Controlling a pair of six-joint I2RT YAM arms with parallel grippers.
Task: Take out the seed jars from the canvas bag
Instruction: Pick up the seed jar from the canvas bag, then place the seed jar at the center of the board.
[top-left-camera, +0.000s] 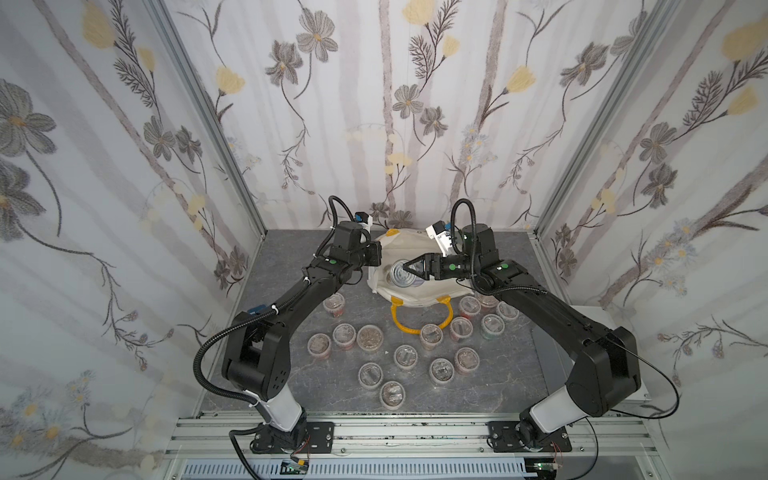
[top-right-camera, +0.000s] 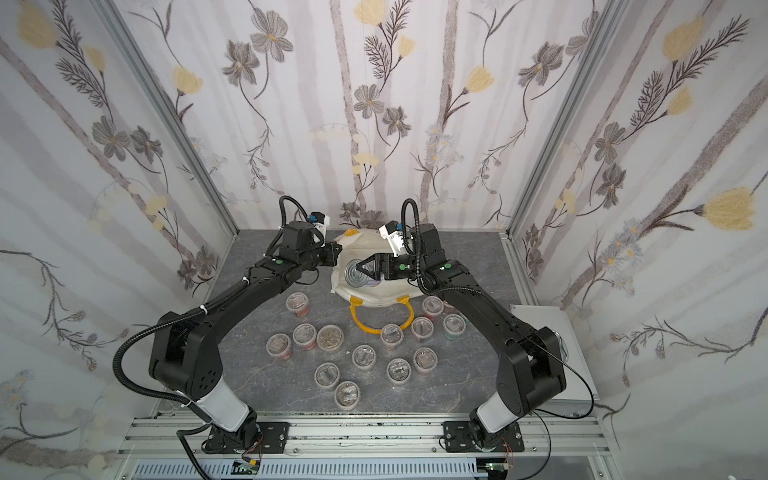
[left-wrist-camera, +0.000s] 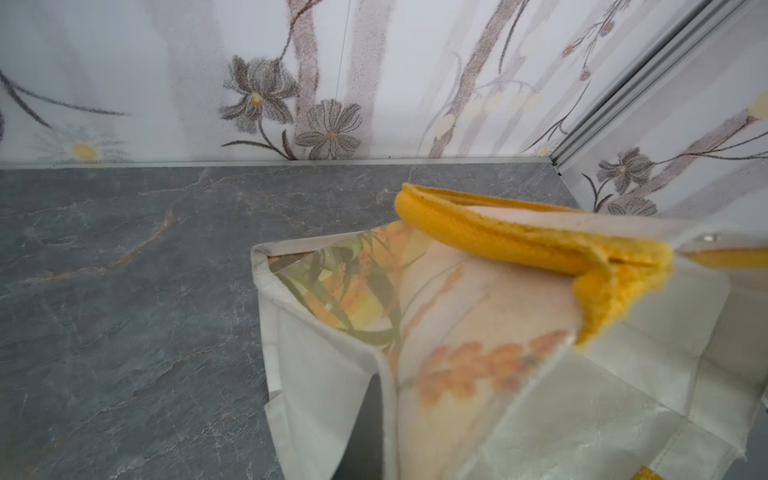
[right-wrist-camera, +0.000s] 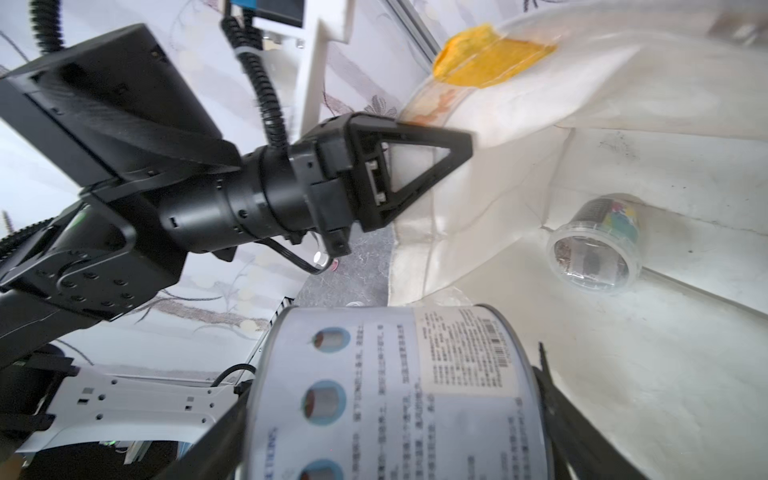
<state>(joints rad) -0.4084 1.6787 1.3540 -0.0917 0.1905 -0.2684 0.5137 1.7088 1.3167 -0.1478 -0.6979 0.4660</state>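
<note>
My left pincer (right-wrist-camera: 463, 145) is closed tight and pinches the rim of the canvas bag (top-left-camera: 397, 249). The bag sits at the back of the counter (top-left-camera: 299, 374), between my two arms. In front of the bag the seed jars (top-left-camera: 344, 334) that are already out stand upright on the counter, spread from the left side across to the right. In the right wrist view one more seed jar (right-wrist-camera: 594, 249) lies on its side inside the bag, on the cloth. My right pincer (top-left-camera: 409, 268) stands wide, with its fingers pressed on both sides of a metal can (right-wrist-camera: 395, 395) at the mouth of the bag.
</note>
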